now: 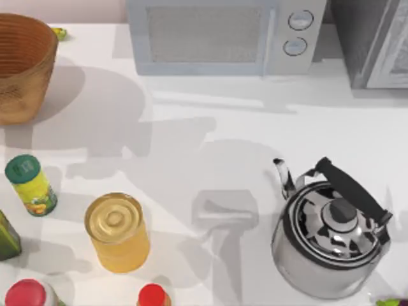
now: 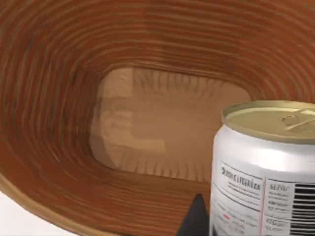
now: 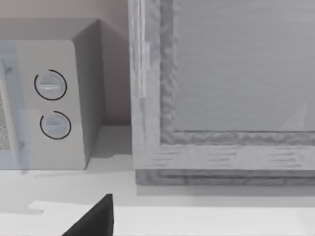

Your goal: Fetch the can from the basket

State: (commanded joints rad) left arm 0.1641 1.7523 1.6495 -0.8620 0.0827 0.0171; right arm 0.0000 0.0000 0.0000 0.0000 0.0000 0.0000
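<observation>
Wicker basket (image 2: 64,98) sits below the can (image 2: 266,167) — jaws' grip on it can't be told.

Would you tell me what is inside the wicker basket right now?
The left wrist view shows the basket with its bare woven floor and the can close to the camera, gold top upward. The can hides the floor behind it.

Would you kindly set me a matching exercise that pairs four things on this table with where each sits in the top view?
Things:
1. basket
2. kettle
3. microwave
4. big golden-yellow can

Places:
a. back middle
b. front left of centre
c. back left corner
d. front right

Pairs: 1-c, 2-d, 3-a, 4-b
</observation>
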